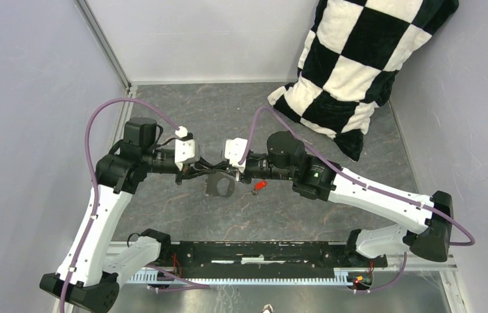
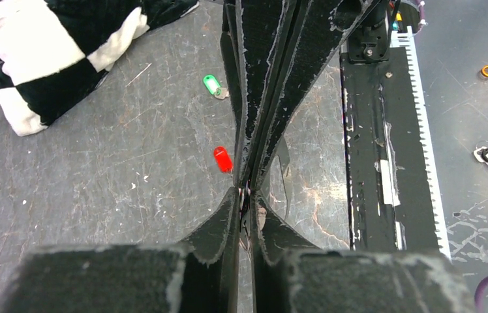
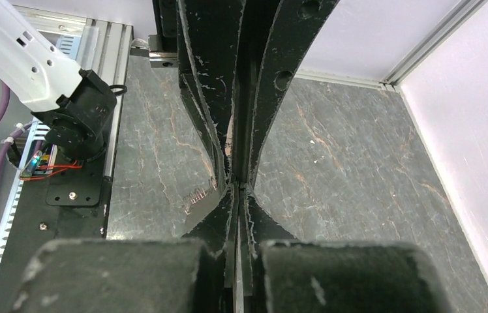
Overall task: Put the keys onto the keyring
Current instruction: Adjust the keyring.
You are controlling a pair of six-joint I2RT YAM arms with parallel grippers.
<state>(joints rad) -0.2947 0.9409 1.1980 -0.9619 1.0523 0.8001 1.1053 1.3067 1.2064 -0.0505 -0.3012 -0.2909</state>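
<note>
Beside the red key (image 2: 222, 159), left claw (image 2: 246, 195) and right claw (image 3: 235, 186) meet tip to tip, both pinched narrow. The keyring is hidden, perhaps between them. The green key (image 2: 211, 85) lies near. One grip should be firm before the other lets go.

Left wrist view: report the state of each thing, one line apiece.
red key: lying loose on the table
green key: lying loose, apart from the red key
left gripper: nearly shut, pinching a small metal bit
right gripper: shut, tip to tip with the left
</note>
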